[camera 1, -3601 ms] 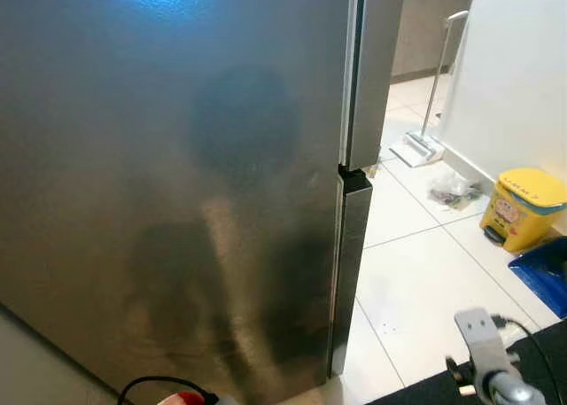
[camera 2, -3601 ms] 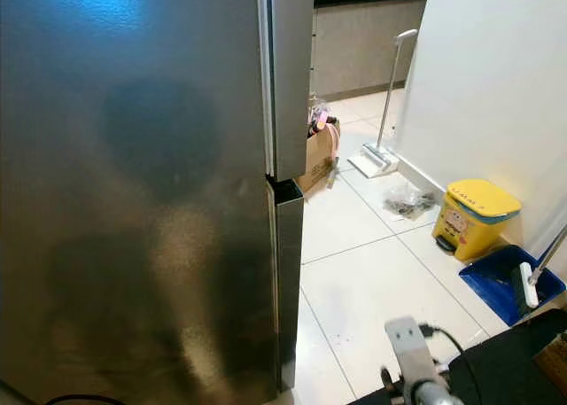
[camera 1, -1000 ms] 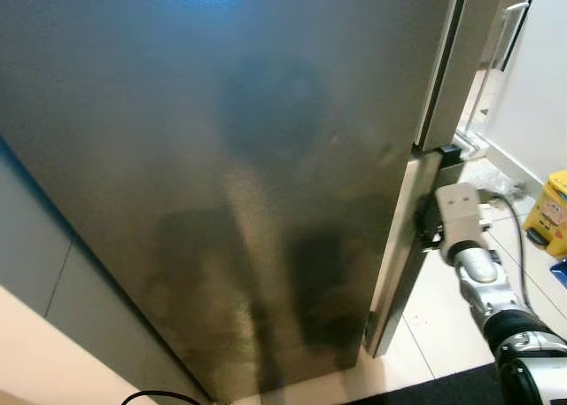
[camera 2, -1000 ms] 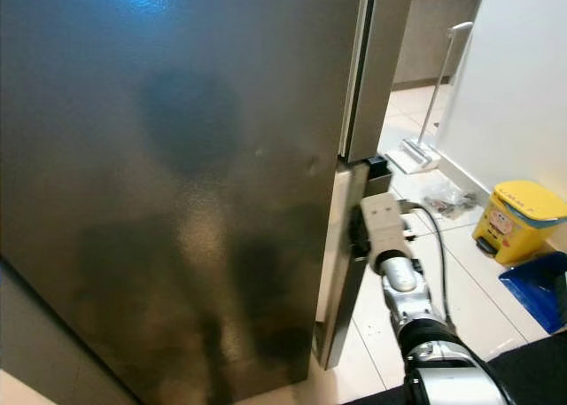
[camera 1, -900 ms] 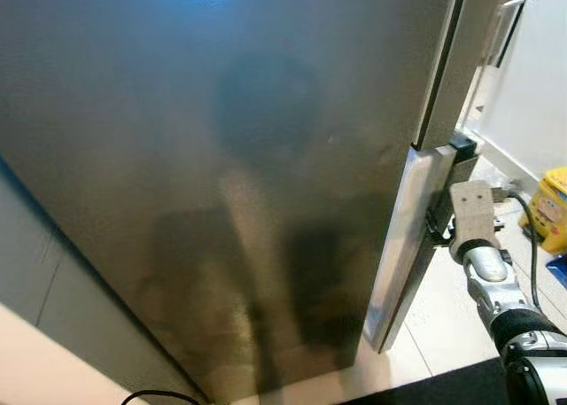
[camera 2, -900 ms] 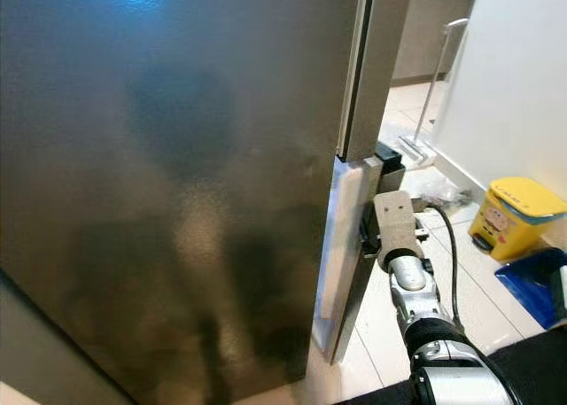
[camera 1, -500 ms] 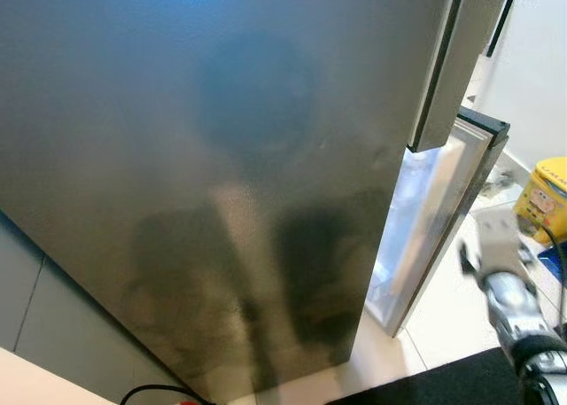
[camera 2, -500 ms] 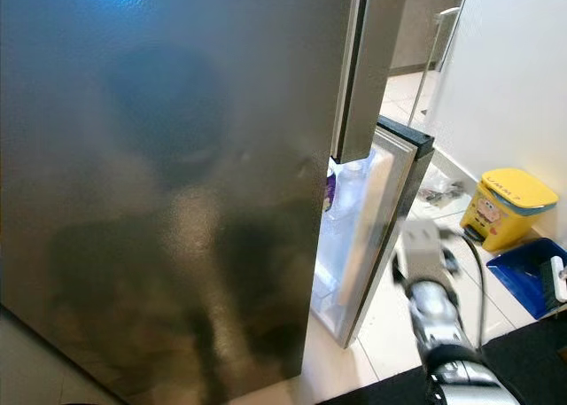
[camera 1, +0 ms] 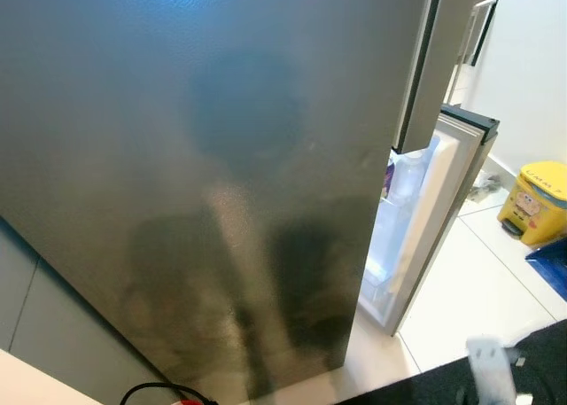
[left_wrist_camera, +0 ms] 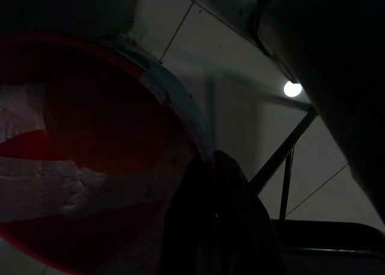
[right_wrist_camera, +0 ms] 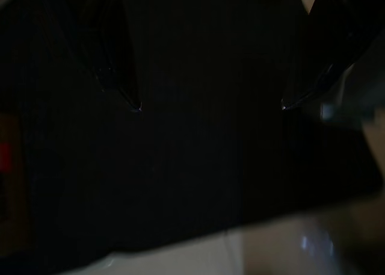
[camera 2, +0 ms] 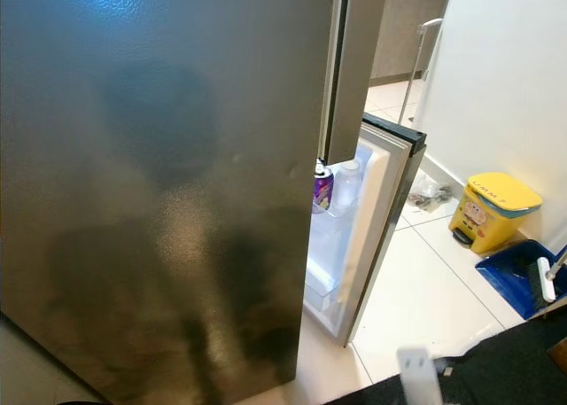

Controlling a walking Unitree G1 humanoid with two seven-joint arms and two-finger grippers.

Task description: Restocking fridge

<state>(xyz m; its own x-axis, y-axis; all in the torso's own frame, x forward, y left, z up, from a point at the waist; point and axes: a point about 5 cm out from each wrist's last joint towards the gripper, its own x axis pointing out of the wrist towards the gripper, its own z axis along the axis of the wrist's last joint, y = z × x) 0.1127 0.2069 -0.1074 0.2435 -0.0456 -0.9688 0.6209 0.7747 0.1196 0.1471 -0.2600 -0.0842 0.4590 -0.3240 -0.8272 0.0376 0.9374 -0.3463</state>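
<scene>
I see a white tiled floor (camera 2: 425, 290) running past a white wall (camera 2: 505, 77), with the tall steel side of the fridge (camera 1: 204, 175) taking up most of my head cameras. Its lower door (camera 2: 376, 219) stands part open, swung out toward the floor on my right, long axis upright, inner face turned to the cabinet. In the lit gap I make out a purple can (camera 2: 322, 185) and a clear bottle (camera 2: 348, 183) just beside it on the door shelf.

A yellow pedal bin (camera 2: 492, 212) stands by the wall, with a blue dustpan (camera 2: 518, 290) near it and a mop (camera 2: 415, 59) leaning farther back. A small bag of litter (camera 2: 429, 195) lies on the tiles between door and bin.

My right arm (camera 2: 418, 374) shows as a pale blur low at the frame edge, well apart from the door. The right wrist camera is dark, yet the right tool (right_wrist_camera: 210, 106) has two fingertips (right_wrist_camera: 135, 103) spread wide with nothing between them. The left wrist camera shows a red round object (left_wrist_camera: 90, 160) close up beside a black finger; I cannot tell how the left tool stands.
</scene>
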